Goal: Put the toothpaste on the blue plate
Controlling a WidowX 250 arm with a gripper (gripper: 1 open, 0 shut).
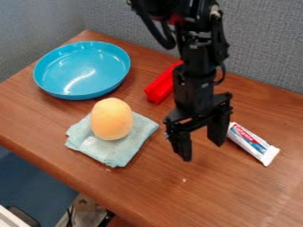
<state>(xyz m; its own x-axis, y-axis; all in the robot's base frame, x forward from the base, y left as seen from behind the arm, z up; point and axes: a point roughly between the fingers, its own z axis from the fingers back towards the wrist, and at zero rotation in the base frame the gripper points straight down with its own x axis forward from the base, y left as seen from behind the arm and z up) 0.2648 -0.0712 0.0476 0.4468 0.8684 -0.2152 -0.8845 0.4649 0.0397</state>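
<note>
The toothpaste [251, 142] is a small white tube with red and blue print, lying flat on the wooden table at the right. The blue plate [81, 69] sits at the back left, with nothing on it. My gripper [199, 136] hangs open just left of the toothpaste, fingers pointing down a little above the table, nothing between them. One finger stands close beside the tube's near end.
An orange egg-shaped ball [112, 118] rests on a pale teal folded cloth [110, 138] left of the gripper. A red block [161, 85] lies behind the arm. The table's front edge [130, 191] runs diagonally below.
</note>
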